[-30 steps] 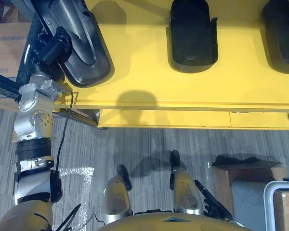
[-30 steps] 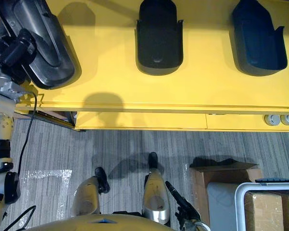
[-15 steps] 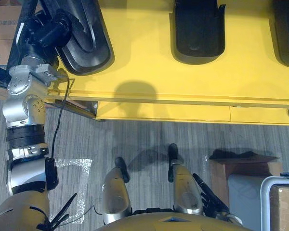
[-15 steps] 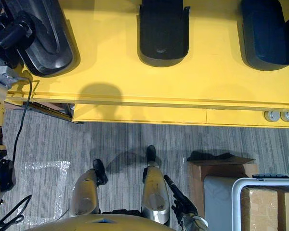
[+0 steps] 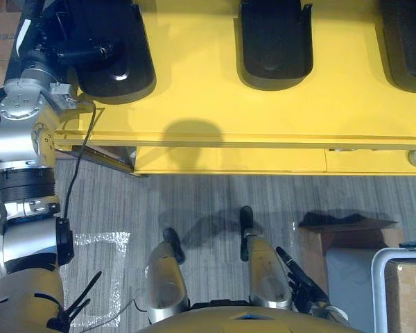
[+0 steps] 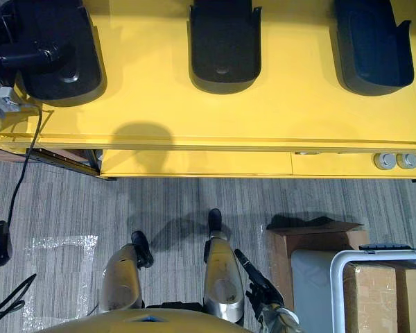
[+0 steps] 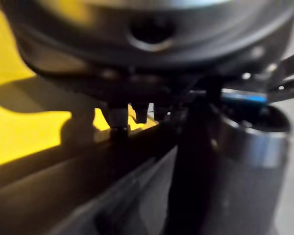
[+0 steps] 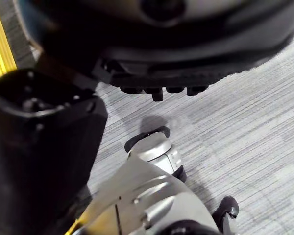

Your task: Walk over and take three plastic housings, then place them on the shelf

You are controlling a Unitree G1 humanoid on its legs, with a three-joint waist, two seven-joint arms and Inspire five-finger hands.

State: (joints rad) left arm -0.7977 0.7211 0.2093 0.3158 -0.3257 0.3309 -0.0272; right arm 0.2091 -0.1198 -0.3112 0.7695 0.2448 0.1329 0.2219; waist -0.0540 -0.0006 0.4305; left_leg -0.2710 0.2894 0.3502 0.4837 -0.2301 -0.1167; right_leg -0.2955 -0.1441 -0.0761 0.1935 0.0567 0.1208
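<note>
Within the last second my left robot hand (image 5: pixel 55 40) has squared the leftmost black plastic housing (image 5: pixel 125 69) on the yellow shelf (image 5: pixel 208 104); its grip I cannot tell. I judge this placement nearly done. My right robot hand (image 5: pixel 301 286) hangs low, fingers straight.

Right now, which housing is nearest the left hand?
The leftmost housing, right under the left hand; the middle housing and right housing lie well clear of it.

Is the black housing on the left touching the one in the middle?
Apart. The left eye view shows a wide strip of bare yellow shelf between the left housing and the middle housing.
</note>
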